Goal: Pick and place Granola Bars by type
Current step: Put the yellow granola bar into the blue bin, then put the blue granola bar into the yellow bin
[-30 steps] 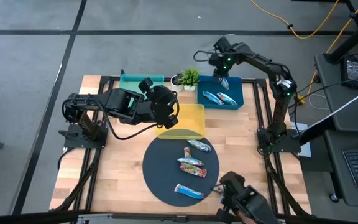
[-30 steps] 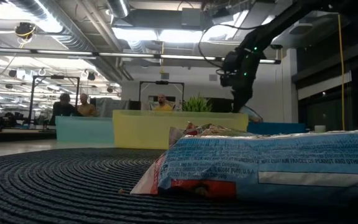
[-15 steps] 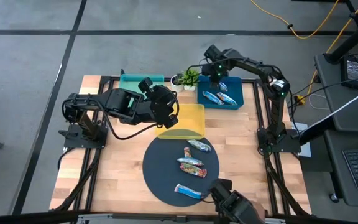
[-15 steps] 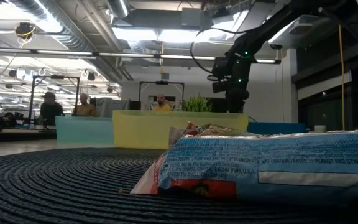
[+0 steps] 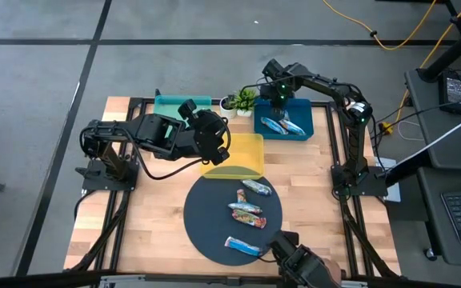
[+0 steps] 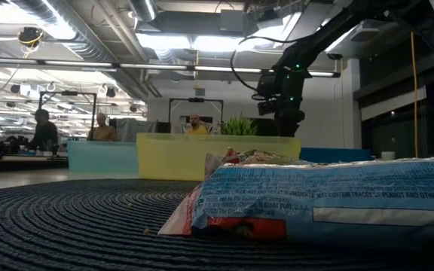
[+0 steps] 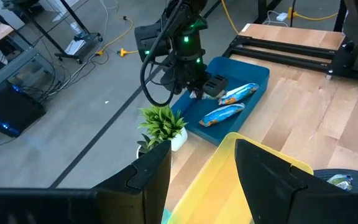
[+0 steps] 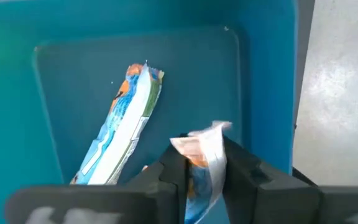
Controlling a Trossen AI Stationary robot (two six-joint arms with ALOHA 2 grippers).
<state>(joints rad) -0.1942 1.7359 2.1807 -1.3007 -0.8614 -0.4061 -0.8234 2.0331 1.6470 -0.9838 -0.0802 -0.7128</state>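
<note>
Since a second ago, lowered over the far left part of the blue tray [image 5: 320, 122]: right hand [image 5: 277, 98]. Left arm unchanged.

At the left of the bench [image 5: 146, 216], left arm held high, left hand [image 7: 201, 155] hovering over the yellow tray [image 5: 242, 146], fingers apart, nothing between them. Behind it, a teal tray [image 5: 174, 102] at the far edge.

On the round dark mat [image 5: 206, 216] in the middle, several loose bars. Nearest the yellow tray, first mat bar [image 5: 256, 187], long axis slanting from far left to near right. Below it, a small pile of mat bars. At the near edge, last mat bar [image 5: 242, 246], crosswise, right end dipping slightly toward the front. Same bar [image 6: 330, 199] filling the low view, long side across it.

Further right, inside the blue tray, two tray bars [image 5: 272, 124] [image 5: 293, 128] side by side, both slanting from far left to near right.

Above the tray's far left part, right hand clamped on the held bar [image 8: 204, 162], crimped end poking up between the fingers [image 8: 244, 168], long axis running along them, body low over the tray floor, beside one flat-lying bar [image 8: 120, 134].
</note>
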